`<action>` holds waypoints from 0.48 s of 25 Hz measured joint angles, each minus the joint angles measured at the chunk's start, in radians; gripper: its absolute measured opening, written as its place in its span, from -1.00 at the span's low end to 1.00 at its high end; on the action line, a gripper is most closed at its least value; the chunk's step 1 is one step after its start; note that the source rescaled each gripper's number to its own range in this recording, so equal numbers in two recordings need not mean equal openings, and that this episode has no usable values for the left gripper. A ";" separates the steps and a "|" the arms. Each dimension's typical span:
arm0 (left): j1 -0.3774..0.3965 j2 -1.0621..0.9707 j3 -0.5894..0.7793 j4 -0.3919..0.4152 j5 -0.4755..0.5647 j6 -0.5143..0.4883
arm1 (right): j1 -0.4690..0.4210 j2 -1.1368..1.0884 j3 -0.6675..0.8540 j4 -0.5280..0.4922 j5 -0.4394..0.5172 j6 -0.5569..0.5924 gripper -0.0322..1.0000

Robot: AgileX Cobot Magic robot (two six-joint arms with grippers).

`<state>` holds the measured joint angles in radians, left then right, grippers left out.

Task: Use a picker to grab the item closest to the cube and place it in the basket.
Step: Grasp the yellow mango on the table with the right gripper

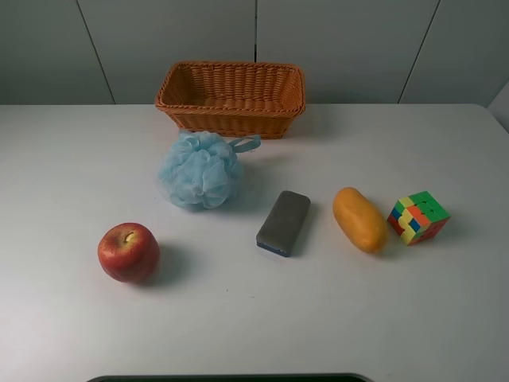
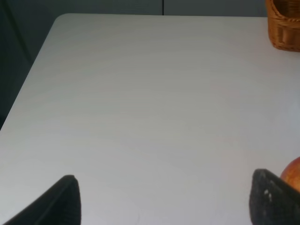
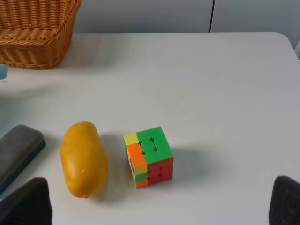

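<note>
A multicoloured cube (image 1: pixel 418 216) sits on the white table at the right; it also shows in the right wrist view (image 3: pixel 148 156). An orange-yellow mango (image 1: pixel 359 219) lies just left of it, apart from it, and shows in the right wrist view (image 3: pixel 84 158). A woven basket (image 1: pixel 231 98) stands at the back middle, and shows in the right wrist view (image 3: pixel 35 33) and the left wrist view (image 2: pixel 284 24). My right gripper (image 3: pixel 159 206) is open and empty, back from the cube. My left gripper (image 2: pixel 166 201) is open and empty over bare table. Neither arm shows in the high view.
A grey eraser block (image 1: pixel 284 222) lies left of the mango, also in the right wrist view (image 3: pixel 18 150). A blue bath sponge (image 1: pixel 200 169) sits in front of the basket. A red apple (image 1: pixel 128 251) sits front left; its edge shows in the left wrist view (image 2: pixel 292 172).
</note>
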<state>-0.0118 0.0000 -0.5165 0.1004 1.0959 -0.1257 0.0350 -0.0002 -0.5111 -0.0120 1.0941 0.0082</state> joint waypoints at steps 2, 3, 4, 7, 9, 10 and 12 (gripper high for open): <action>0.000 0.000 0.000 0.000 0.000 0.000 | 0.000 0.000 0.000 0.000 0.000 0.000 1.00; 0.000 0.000 0.000 0.000 0.000 0.000 | 0.000 0.000 0.000 0.000 0.000 0.000 1.00; 0.000 0.000 0.000 0.000 0.000 0.000 | 0.000 0.000 0.000 0.000 0.000 0.000 1.00; 0.000 0.000 0.000 0.000 0.000 0.000 | 0.000 0.000 0.000 0.000 0.000 0.000 1.00; 0.000 0.000 0.000 0.000 0.000 0.000 | 0.000 0.000 0.000 0.000 0.000 0.000 1.00; 0.000 0.000 0.000 0.000 0.000 0.000 | 0.000 0.000 0.000 0.000 0.000 0.000 1.00; 0.000 0.000 0.000 0.000 0.000 0.000 | 0.000 0.000 0.000 0.000 0.000 -0.002 1.00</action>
<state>-0.0118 0.0000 -0.5165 0.1004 1.0959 -0.1257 0.0350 -0.0002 -0.5111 -0.0120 1.0941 0.0061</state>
